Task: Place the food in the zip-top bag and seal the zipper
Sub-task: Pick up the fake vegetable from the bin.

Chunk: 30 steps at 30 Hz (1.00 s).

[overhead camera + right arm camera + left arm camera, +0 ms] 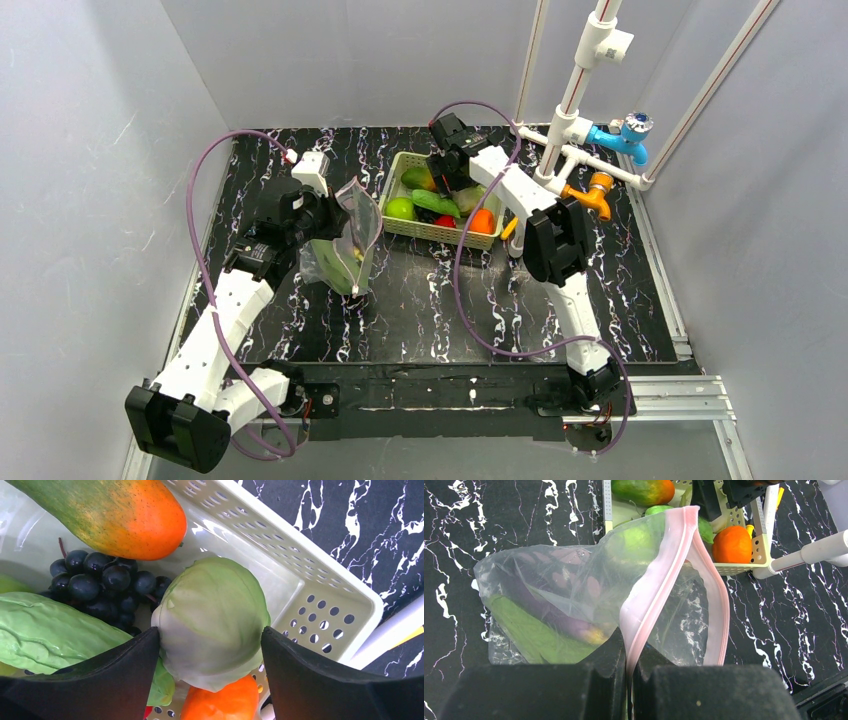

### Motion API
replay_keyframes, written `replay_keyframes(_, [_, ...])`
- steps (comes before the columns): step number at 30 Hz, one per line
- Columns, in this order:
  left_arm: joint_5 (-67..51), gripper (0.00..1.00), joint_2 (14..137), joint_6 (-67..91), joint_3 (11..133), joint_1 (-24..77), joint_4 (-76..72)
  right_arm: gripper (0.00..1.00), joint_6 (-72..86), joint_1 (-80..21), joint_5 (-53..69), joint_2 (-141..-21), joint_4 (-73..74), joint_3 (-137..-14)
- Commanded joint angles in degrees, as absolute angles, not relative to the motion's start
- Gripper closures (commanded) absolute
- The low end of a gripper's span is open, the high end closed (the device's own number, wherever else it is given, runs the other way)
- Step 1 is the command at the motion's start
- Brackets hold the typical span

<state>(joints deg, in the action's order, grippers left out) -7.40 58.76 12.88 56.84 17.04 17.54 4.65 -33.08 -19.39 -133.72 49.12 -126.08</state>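
Observation:
The clear zip-top bag (350,240) stands left of the basket, and my left gripper (629,655) is shut on its pink zipper (659,580), with the mouth gaping. Green leaves (531,635) and a dark purple piece (549,615) lie inside the bag. My right gripper (210,635) reaches into the cream basket (300,595), its open fingertips on either side of the pale green cabbage (212,615). Around the cabbage lie a mango (125,515), dark grapes (100,585), a green leafy piece (50,630) and an orange (225,702).
The basket (400,225) sits at the back middle of the black marble table and also holds a green apple (401,209) and a cucumber (437,203). White pipework with blue and orange valves (600,150) stands just right of the basket.

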Motion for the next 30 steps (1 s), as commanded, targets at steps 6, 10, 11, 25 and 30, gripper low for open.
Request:
replay_keyframes(6, [-7.3, 1.0, 57.8, 12.8, 57.5, 16.9, 16.5, 0.43, 4.4, -33.3, -15.7, -138.0, 51.6, -128.3])
replay_keyframes(10, [-7.6, 1.0, 57.9, 12.8, 57.5, 16.8, 16.5, 0.66, 2.8, -33.7, -15.7, -135.4, 53.6, -129.5])
replay_keyframes(11, [-7.7, 1.0, 57.9, 12.9, 57.5, 16.8, 16.5, 0.69, 2.2, -33.9, -16.3, -133.8, 52.3, -128.0])
replay_keyframes(25, [-8.0, 1.0, 59.0, 13.0, 57.5, 16.8, 16.4, 0.99, -6.4, -35.7, -20.5, -121.6, 36.8, -118.9])
replay_keyframes(30, [-7.1, 1.0, 59.4, 12.5, 57.2, 16.8, 16.3, 0.99, -3.8, -37.0, -18.5, -119.3, 37.4, -120.9])
